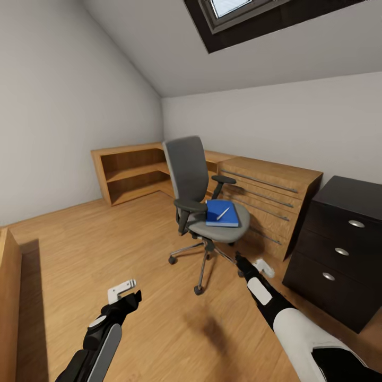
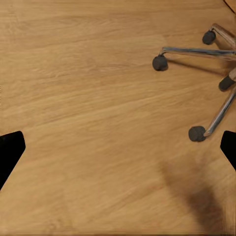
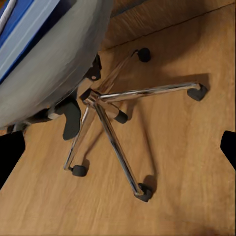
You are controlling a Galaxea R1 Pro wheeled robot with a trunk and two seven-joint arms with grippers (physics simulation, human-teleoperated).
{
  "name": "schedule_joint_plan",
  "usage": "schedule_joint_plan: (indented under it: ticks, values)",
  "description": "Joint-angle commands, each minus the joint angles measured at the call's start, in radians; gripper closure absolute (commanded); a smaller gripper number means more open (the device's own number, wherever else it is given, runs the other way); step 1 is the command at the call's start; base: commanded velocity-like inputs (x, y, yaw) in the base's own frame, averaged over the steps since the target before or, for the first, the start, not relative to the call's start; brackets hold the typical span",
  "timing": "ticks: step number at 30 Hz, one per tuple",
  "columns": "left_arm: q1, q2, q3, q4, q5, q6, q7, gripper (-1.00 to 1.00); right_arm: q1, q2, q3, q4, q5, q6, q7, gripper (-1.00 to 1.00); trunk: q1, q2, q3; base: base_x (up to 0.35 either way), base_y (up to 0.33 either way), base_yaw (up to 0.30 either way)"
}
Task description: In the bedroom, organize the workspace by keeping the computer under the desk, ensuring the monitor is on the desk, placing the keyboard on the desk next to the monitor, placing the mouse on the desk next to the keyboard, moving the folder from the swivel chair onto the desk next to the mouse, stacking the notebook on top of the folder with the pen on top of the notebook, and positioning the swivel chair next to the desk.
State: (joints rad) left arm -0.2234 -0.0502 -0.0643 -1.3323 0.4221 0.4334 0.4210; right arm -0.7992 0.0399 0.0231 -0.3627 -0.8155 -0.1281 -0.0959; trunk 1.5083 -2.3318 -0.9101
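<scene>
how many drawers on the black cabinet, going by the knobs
3, stacked on the black cabinet at the right: top knob, middle knob, bottom knob.

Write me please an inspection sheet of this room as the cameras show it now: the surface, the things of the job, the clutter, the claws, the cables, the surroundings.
Surface: wooden floor; no desk top seen.
Job's things: swivel chair standing upright on the floor; blue folder lying flat on its seat; pen lying on the folder.
Clutter: nothing seen.
Claws: left claw open, holding nothing, above bare floor; right claw open, holding nothing, near the chair's base.
Cables: nothing seen.
Surroundings: low oak shelf unit in the corner; oak chest of drawers behind the chair; black drawer cabinet beside it; skylight in the sloped ceiling.
</scene>
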Motion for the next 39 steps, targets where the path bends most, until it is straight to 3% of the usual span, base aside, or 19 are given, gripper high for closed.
schedule_joint_plan:
  ticks: [1,7,9,14,15,18,25,26,27,29,31,39]
  values:
    - [-0.001,0.001,-0.001,0.004,0.01,0.002,0.009,-1.0,0.006,0.001,0.003,0.007,0.012,-0.017,-0.004,-1.0,-0.004,0.007,0.002,-0.003,0.0,0.0]
    - [0.0,0.004,-0.002,0.12,0.004,-0.008,0.008,-1.0,0.041,0.025,0.011,0.076,0.166,-0.129,-0.003,-1.0,-0.027,0.049,0.021,-0.001,0.0,-0.026]
    - [0.0,0.003,-0.002,0.202,-0.021,-0.016,0.007,-1.0,0.061,0.045,0.013,0.133,0.27,-0.183,-0.005,-1.0,-0.035,0.063,0.027,0.0,0.0,-0.13]
    - [-0.001,0.002,-0.002,0.291,-0.073,-0.061,0.006,-1.0,0.089,0.057,0.014,0.222,0.4,-0.273,-0.006,-1.0,-0.054,0.098,0.043,0.0,0.0,-0.2]
    - [0.0,0.002,-0.002,0.326,-0.09,-0.089,0.006,-1.0,0.098,0.06,0.015,0.263,0.443,-0.314,-0.006,-1.0,-0.058,0.105,0.046,0.0,0.0,-0.239]
    - [0.0,0.001,-0.002,0.402,-0.109,-0.15,0.006,-1.0,0.115,0.066,0.014,0.334,0.499,-0.394,-0.006,-1.0,-0.069,0.126,0.056,0.0,0.0,-0.248]
    - [0.0,0.001,-0.002,0.614,-0.121,-0.297,0.005,-1.0,0.22,0.067,0.014,0.376,0.544,-0.477,-0.004,-1.0,-0.096,0.175,0.077,0.0,0.0,-0.26]
    - [0.0,0.0,-0.005,0.716,-0.123,-0.381,0.005,-1.0,0.252,0.064,0.014,0.379,0.558,-0.489,-0.004,-1.0,-0.1,0.182,0.081,0.0,0.0,-0.263]
    - [0.0,0.0,-0.012,0.759,-0.124,-0.431,0.005,-1.0,0.263,0.063,0.014,0.38,0.566,-0.496,-0.004,-1.0,-0.104,0.189,0.084,0.0,0.0,-0.263]
    - [0.0,-0.001,-0.024,0.796,-0.124,-0.481,0.005,-1.0,0.273,0.061,0.014,0.38,0.575,-0.506,-0.004,-1.0,-0.112,0.203,0.09,0.0,0.0,-0.263]
    - [0.0,-0.002,-0.069,0.873,-0.123,-0.583,0.006,-1.0,0.3,0.048,0.014,0.381,0.596,-0.542,-0.004,-1.0,-0.119,0.217,0.096,0.0,0.0,-0.264]
    - [0.0,-0.003,-0.152,0.968,-0.124,-0.635,0.006,-1.0,0.316,0.027,0.015,0.384,0.611,-0.564,-0.004,-1.0,-0.15,0.273,0.121,0.0,0.0,-0.264]
